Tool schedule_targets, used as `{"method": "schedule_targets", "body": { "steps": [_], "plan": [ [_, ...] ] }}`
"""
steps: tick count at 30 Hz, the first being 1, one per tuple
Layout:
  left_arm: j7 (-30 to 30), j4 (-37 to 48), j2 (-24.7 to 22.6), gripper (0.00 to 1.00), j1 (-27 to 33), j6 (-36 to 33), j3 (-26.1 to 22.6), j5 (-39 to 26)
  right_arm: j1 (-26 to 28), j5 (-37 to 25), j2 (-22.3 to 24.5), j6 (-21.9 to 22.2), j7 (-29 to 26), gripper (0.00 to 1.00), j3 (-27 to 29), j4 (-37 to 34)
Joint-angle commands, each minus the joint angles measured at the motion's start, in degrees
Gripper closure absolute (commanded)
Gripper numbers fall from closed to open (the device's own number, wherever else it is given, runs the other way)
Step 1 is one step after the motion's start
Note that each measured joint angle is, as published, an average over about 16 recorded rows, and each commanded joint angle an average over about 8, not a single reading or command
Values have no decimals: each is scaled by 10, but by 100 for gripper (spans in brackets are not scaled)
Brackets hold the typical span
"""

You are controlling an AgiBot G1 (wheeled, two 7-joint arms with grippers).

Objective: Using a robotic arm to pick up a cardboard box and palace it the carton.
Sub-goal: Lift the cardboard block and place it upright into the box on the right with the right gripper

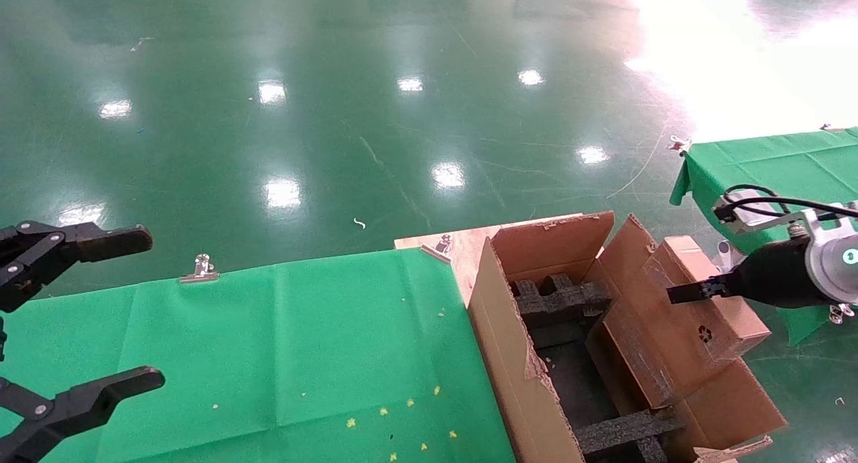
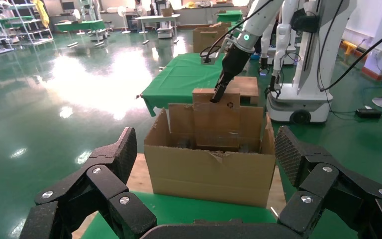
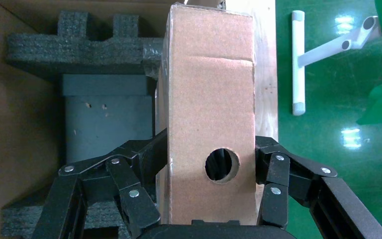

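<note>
brown cardboard box (image 1: pixel 697 302) clamped by right claw (image 3: pixel 211 172), tilted over carton (image 1: pixel 529 376) w/ black foam (image 1: pixel 560 299). left claw (image 1: pixel 80 322) spread wide, above green tabletop (image 1: pixel 301 342).

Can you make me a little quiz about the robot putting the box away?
1. True or false: the right gripper has its jaws shut on the cardboard box.
2. What black stuff sits inside the carton?
3. Where is the left gripper? A) inside the carton B) open over the green cloth C) holding a clip

Key: 1 true. 2 foam blocks. 3 B.
</note>
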State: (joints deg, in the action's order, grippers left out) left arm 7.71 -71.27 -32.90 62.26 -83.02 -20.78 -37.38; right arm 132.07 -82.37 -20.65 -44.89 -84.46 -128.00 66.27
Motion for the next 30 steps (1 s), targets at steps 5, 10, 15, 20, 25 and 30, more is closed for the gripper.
{"method": "schedule_targets", "body": {
  "steps": [5, 10, 15, 20, 25, 30],
  "plan": [
    [0, 0, 0, 0, 0, 0, 0, 0, 4, -37, -8, 3, -46, 100, -10, 21],
    [0, 0, 0, 0, 0, 0, 0, 0, 11, -63, -15, -6, -72, 100, -16, 32],
    [0, 0, 0, 0, 0, 0, 0, 0, 14, -86, -20, -19, -97, 100, -24, 45],
    [0, 0, 0, 0, 0, 0, 0, 0, 6, -105, -24, -18, -120, 100, -32, 54],
    [0, 0, 0, 0, 0, 0, 0, 0, -12, -113, -34, -6, -141, 100, -38, 54],
    [0, 0, 0, 0, 0, 0, 0, 0, -36, -114, -48, 11, -153, 100, -42, 47]
  ]
}}
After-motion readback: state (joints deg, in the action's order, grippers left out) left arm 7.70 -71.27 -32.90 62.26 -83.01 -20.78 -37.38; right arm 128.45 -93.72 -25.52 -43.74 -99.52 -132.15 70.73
